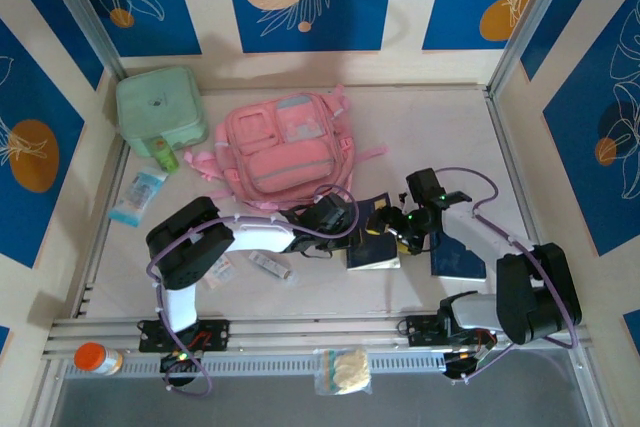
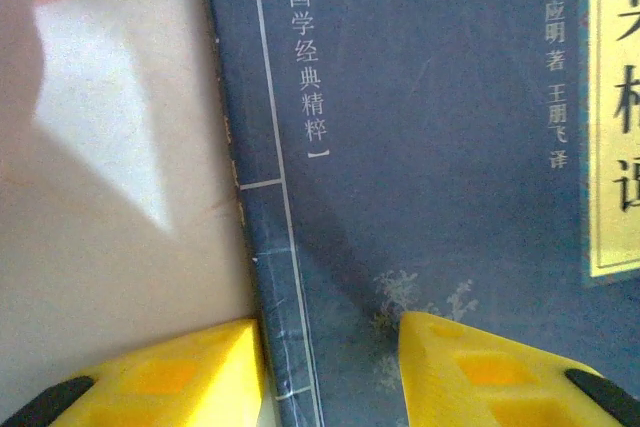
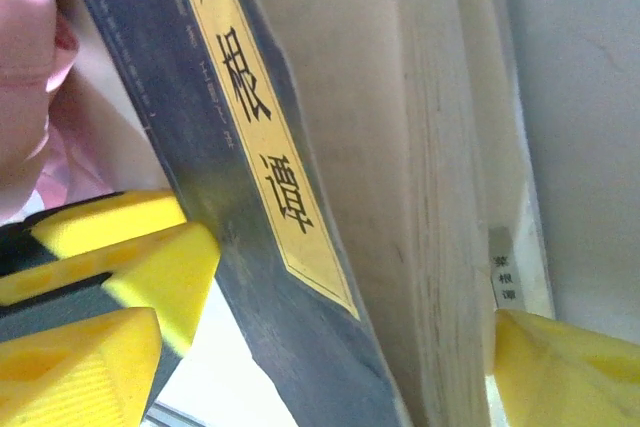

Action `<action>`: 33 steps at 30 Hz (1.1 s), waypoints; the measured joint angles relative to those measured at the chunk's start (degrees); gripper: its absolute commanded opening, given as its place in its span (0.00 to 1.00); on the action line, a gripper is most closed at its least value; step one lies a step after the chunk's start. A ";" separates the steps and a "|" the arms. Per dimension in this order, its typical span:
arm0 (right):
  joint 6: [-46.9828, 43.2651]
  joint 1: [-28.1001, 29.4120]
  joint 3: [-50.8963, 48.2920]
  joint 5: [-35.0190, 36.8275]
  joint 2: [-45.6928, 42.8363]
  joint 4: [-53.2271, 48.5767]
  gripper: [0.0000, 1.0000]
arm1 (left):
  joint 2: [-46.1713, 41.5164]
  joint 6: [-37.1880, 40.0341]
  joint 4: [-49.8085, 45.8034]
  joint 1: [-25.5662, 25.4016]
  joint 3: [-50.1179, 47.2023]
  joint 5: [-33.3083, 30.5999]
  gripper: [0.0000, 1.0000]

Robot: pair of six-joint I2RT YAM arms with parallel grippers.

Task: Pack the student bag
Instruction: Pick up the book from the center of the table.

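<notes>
Student bag: the pink backpack (image 1: 290,152) lies flat near the middle of the table (image 1: 430,137), front pockets up, just behind both grippers.
Book: a dark blue book (image 2: 420,147) with Chinese lettering and a yellow title strip sits just in front of the bag.
Left gripper (image 2: 330,372): yellow fingers apart, straddling the book's spine edge and clamping nothing.
Right gripper (image 3: 325,327): fingers wide apart on either side of the book's thickness, with a gap showing on the cover side.
Mint-green case (image 1: 160,107): far left corner, apart from the bag.
</notes>
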 measured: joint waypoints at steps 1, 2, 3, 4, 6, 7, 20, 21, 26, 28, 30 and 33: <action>-0.33 0.26 0.37 0.35 -0.20 -0.63 0.82 | 0.02 0.17 -0.20 0.00 0.13 0.00 0.41; -0.83 0.48 0.76 0.61 -0.46 -1.38 0.81 | 0.07 0.39 -0.52 0.00 0.31 0.00 0.41; -1.16 0.68 1.03 0.76 -0.74 -1.97 0.80 | 0.09 0.61 -0.76 0.00 0.46 0.00 0.41; -1.51 0.72 1.22 0.90 -1.09 -2.58 0.79 | 0.13 0.87 -0.87 0.00 0.55 0.00 0.41; -2.19 0.81 1.84 1.88 -2.03 -4.24 0.79 | 0.28 1.33 -1.29 0.00 0.83 -0.02 0.41; -2.36 0.85 2.21 2.38 -2.32 -5.03 0.78 | 0.33 1.38 -1.73 0.00 0.98 -0.02 0.41; -5.29 1.16 3.50 2.91 -3.69 -8.37 0.42 | 0.66 2.89 -3.72 -0.02 2.25 -0.20 0.40; -5.33 1.16 3.54 2.91 -3.69 -8.50 0.38 | 0.66 2.91 -3.78 -0.02 2.25 -0.22 0.40; -5.49 1.09 3.58 2.86 -3.72 -9.05 0.21 | 0.66 2.91 -3.82 -0.02 2.29 -0.22 0.40; -5.55 1.07 3.58 2.86 -3.93 -9.16 0.17 | 0.66 2.95 -3.82 -0.02 2.29 -0.22 0.40; -5.53 0.98 3.58 2.71 -4.37 -9.16 0.12 | 0.66 3.08 -3.82 -0.02 2.34 -0.22 0.40; -5.31 0.35 3.58 1.75 -5.33 -9.16 0.08 | 0.59 3.39 -3.82 -0.02 2.34 -0.20 0.41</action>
